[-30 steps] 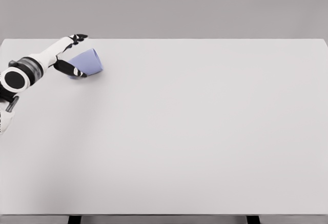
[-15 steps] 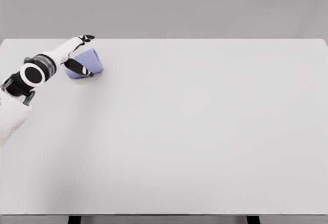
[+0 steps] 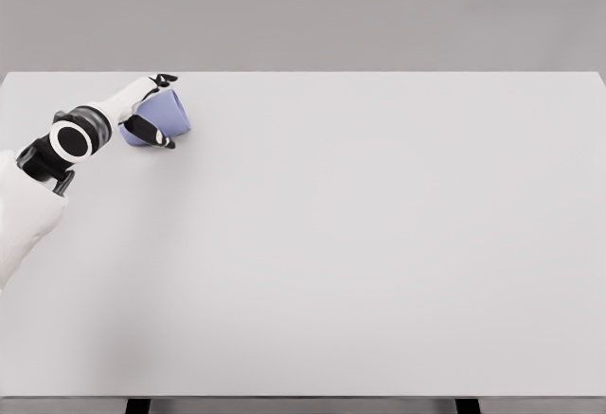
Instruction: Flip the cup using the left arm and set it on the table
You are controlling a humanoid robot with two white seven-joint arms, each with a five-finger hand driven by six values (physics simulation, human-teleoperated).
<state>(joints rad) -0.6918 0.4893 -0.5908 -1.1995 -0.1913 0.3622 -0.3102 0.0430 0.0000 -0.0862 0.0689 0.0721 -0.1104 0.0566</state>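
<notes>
One hand at work: the left hand (image 3: pixel 144 111) sits at the far-left corner of the table (image 3: pixel 379 243), its arm entering from the left edge.
Hand state: fingers curled around the cup (image 3: pixel 169 116), one dark fingertip above its far edge and others across its near side; it reads as a grasp, though contact on the hidden side cannot be confirmed.
Cup position: the lilac cup lies on its side, resting on or just above the table surface; which of the two cannot be told. It is tilted, with one end pointing right and slightly far.
Cup orientation: which end is the mouth cannot be told from this view.
Step in hand: securing the grasp ahead of the flip, as judged from the finger wrap.
Execution note: hold the wall firmly on both sides before lifting; a smooth tapered wall may slide out of a loose wrap.
Execution note: lift clear of the surface before rotating the wrist, so the rim does not catch on the table.
Execution note: set the cup down level, then release.
Right arm: not in view.
Surroundings: nothing else is visible on the table to the right or nearer the robot.
Obstructions: the far table edge lies just beyond the cup; keep the rotation inward, away from that edge.
</notes>
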